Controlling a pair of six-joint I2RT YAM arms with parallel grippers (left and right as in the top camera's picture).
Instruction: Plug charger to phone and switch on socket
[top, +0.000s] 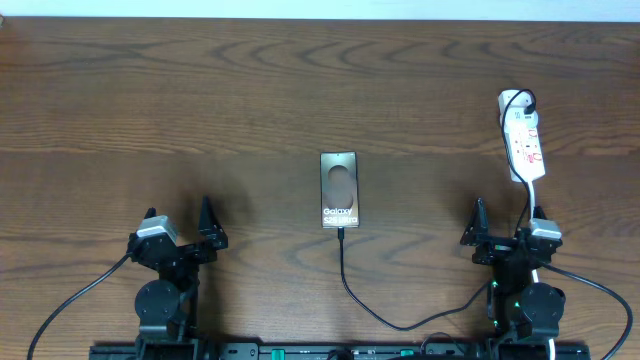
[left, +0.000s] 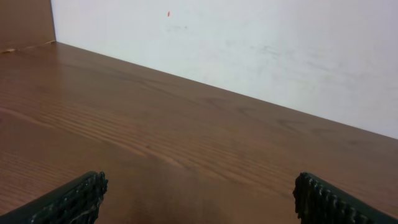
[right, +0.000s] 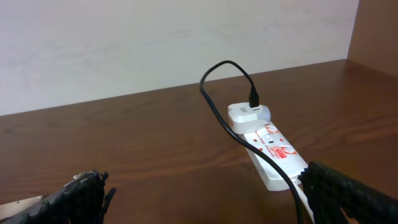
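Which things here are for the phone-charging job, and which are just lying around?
For the job: phone, charger, socket, left pincer, right pincer (both open).
Just there: wooden table, white wall.

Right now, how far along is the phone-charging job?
Looks done: the white plug sits in the power strip, and the black cable meets the bottom edge of the phone, apparently plugged in. In hand: nothing; the left gripper and right gripper are open, empty, near their bases. Left: switching the strip on, unless already done; its state is unreadable here.
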